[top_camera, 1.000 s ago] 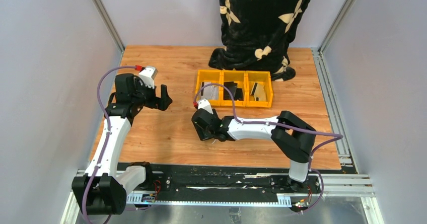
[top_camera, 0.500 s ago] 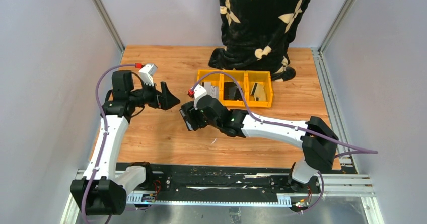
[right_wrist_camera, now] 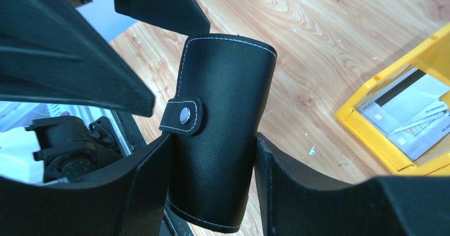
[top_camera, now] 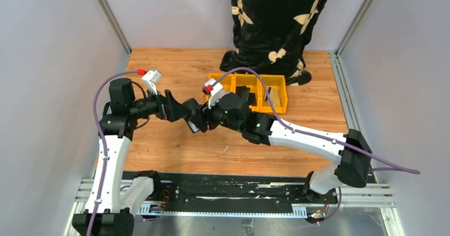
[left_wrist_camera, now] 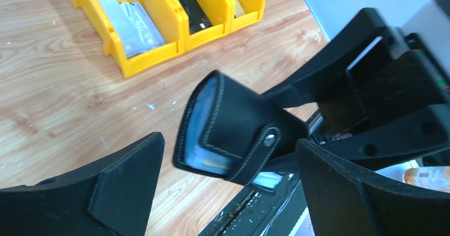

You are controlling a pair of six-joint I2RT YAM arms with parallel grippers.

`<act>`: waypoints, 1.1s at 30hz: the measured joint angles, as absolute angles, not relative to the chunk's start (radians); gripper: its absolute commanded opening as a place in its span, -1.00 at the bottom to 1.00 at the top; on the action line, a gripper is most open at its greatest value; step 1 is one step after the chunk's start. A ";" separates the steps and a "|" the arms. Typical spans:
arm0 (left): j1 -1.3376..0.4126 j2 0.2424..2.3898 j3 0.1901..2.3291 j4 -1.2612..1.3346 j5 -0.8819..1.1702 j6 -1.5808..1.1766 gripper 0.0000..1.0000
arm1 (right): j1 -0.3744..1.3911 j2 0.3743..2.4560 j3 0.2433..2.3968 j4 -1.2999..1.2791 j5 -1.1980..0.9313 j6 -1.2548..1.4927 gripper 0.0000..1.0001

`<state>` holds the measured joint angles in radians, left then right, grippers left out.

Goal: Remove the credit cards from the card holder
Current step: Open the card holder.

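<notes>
The card holder [right_wrist_camera: 223, 135], a black wallet with its snap tab [right_wrist_camera: 183, 115] fastened, is held in the air by my right gripper [right_wrist_camera: 212, 188], which is shut on its lower half. In the top view it sits left of centre [top_camera: 195, 121], with the right gripper [top_camera: 204, 118] to the right of it. My left gripper [top_camera: 179, 108] is open and faces it at close range. In the left wrist view the wallet [left_wrist_camera: 239, 119] hangs just ahead of the left gripper [left_wrist_camera: 228, 188], apart from both fingers. Blue card edges [left_wrist_camera: 197, 111] show inside the fold.
Three joined yellow bins [top_camera: 247, 92] stand behind the arms and hold loose cards and dark items [left_wrist_camera: 130, 21]; they also show in the right wrist view [right_wrist_camera: 395, 156]. A black patterned blanket hangs at the table's far edge.
My right arm has lifted the wallet off the table and carried it left and away from the bases. My left gripper has moved right to meet it, staying open.
</notes>
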<state>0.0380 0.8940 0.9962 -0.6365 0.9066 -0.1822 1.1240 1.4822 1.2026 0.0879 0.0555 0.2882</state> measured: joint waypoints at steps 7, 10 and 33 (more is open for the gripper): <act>0.038 0.901 1.032 -0.696 0.862 -0.188 1.00 | 1.125 1.425 1.202 0.111 0.053 0.288 0.09; 0.039 0.912 1.042 -0.709 0.895 -0.220 1.00 | 1.125 1.411 1.202 0.119 0.055 0.287 0.07; 0.065 0.897 1.023 -0.454 1.021 -0.586 -1.00 | 1.154 1.451 1.237 0.165 0.087 0.287 0.58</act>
<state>0.0650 0.8967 1.0229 -0.4541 1.0206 -0.5858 1.1538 1.4506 1.2366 0.1650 0.0872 0.2867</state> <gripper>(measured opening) 0.198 0.714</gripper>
